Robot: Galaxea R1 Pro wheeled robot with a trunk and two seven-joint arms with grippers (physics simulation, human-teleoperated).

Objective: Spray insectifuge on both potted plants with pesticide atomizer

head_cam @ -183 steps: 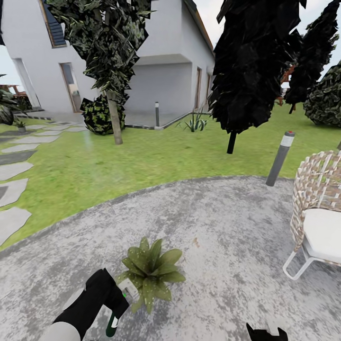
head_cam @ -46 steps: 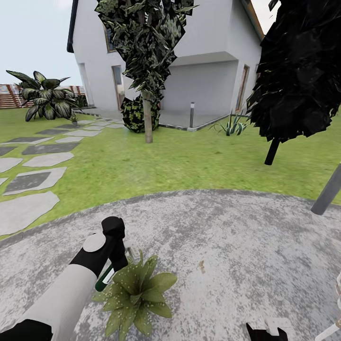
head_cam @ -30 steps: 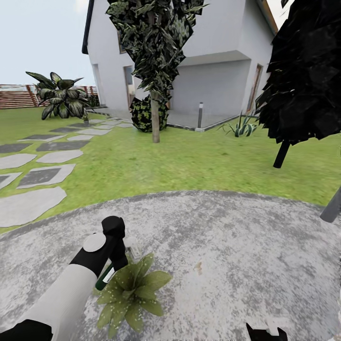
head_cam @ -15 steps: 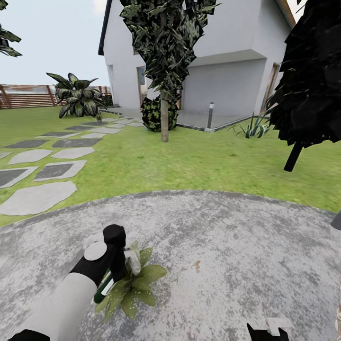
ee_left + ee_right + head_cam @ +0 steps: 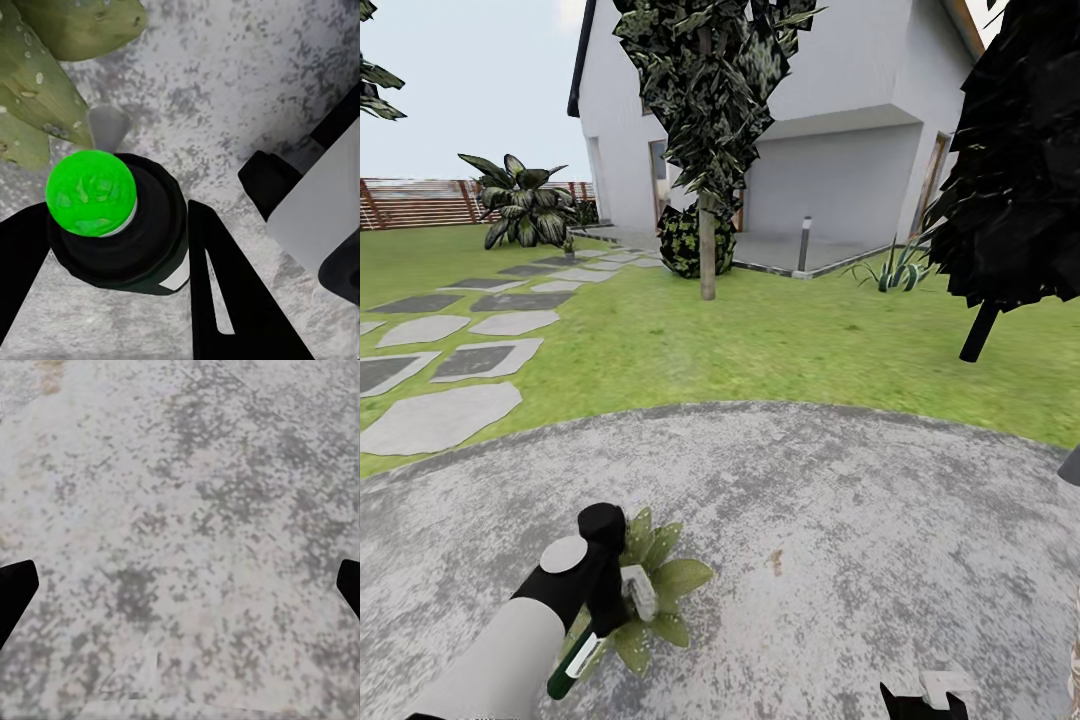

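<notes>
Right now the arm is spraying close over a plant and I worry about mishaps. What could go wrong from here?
1. The left gripper holds the pesticide atomizer low beside the potted plant; a further drop could press the leaves.
2. The bottle hangs tilted in the head view, so spray may land on the gravel patio instead of the leaves.
3. One rosette is in sight; the other may be missed.

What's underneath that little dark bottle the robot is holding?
Under the dark bottle, clamped in the left pincer, lies speckled grey paving, with the leaves of a small green plant right beside it. The ground directly below the bottle is hidden by it.
</notes>
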